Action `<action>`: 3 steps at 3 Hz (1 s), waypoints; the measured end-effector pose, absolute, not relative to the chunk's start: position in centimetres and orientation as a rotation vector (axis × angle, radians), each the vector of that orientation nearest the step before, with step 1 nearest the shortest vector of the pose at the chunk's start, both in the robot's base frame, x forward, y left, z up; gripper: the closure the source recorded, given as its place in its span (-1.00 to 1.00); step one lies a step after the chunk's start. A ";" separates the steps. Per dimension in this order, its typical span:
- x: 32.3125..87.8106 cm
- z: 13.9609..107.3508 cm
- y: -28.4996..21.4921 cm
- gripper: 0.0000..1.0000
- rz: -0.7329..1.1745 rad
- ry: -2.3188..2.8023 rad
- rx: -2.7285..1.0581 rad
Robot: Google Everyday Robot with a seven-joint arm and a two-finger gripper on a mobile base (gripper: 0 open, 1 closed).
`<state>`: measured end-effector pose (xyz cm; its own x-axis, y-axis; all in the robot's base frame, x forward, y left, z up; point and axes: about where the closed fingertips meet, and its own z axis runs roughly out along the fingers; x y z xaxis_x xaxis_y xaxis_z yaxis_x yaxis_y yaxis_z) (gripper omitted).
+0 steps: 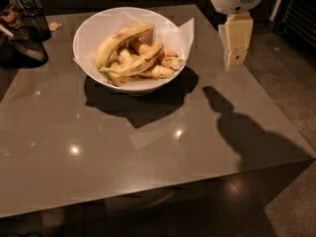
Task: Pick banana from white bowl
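Observation:
The white bowl (132, 86) stands at the back of the grey table, lined with white paper. In it the banana (136, 63) lies across the middle: gently curved, brown-streaked, with its greenish stem pointing left. A longer arched banana (120, 39) lies behind it, and short stubby bananas (159, 72) lie to its right. My gripper (235, 58) hangs above the table's right side, to the right of the bowl and clear of it. It holds nothing that I can see.
Dark containers (23, 38) and a black mesh cup (35, 19) stand at the back left corner. A paper corner (186, 29) sticks out over the bowl's right rim. The table's right edge (276, 107) drops to the floor just beyond my gripper.

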<state>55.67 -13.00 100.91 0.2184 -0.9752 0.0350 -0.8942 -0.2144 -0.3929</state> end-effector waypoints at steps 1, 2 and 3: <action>56.7 100.9 -12.8 -1.00 -0.384 1.723 -2.202; 58.6 101.3 -11.0 -1.00 -0.396 1.635 -2.257; 60.5 101.5 -8.5 -1.00 -0.391 1.533 -2.321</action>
<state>60.50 -8.47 101.51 0.3829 -0.9226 0.0459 -0.8317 -0.3659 -0.4176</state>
